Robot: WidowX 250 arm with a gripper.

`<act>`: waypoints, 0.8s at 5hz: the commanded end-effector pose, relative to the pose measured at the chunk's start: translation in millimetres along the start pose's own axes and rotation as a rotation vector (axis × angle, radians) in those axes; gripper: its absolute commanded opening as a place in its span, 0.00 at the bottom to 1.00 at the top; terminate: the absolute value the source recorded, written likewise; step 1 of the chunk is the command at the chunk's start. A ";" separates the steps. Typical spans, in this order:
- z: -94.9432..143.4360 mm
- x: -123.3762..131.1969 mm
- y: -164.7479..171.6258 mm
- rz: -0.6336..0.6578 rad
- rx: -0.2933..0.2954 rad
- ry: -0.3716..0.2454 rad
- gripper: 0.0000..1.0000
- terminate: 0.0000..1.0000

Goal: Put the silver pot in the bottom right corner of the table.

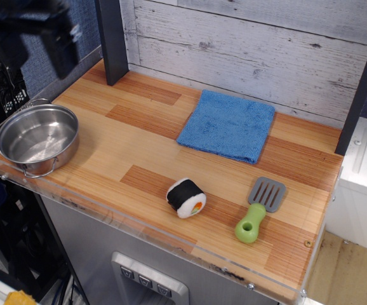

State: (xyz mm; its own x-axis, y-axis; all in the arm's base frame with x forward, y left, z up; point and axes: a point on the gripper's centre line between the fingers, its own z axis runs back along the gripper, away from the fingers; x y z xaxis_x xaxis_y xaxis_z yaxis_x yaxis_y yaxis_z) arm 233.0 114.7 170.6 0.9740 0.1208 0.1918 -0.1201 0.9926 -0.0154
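The silver pot stands upright and empty at the table's front left, near the clear acrylic rim, with a wire loop handle at each end. My gripper is a dark motion-blurred shape high in the top left, above and behind the pot and well apart from it. It holds nothing that I can see, and the blur hides how its jaws stand. The wooden table stretches to the right. Its corner with a small screw head is at the front right, far from the pot.
A folded blue cloth lies at the back middle. A sushi toy and a grey-and-green spatula lie toward the front right. A dark post stands at the back left. A white plank wall runs behind.
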 end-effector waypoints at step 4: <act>15.3 7.5 -44.4 -0.199 -0.041 0.078 1.00 1.00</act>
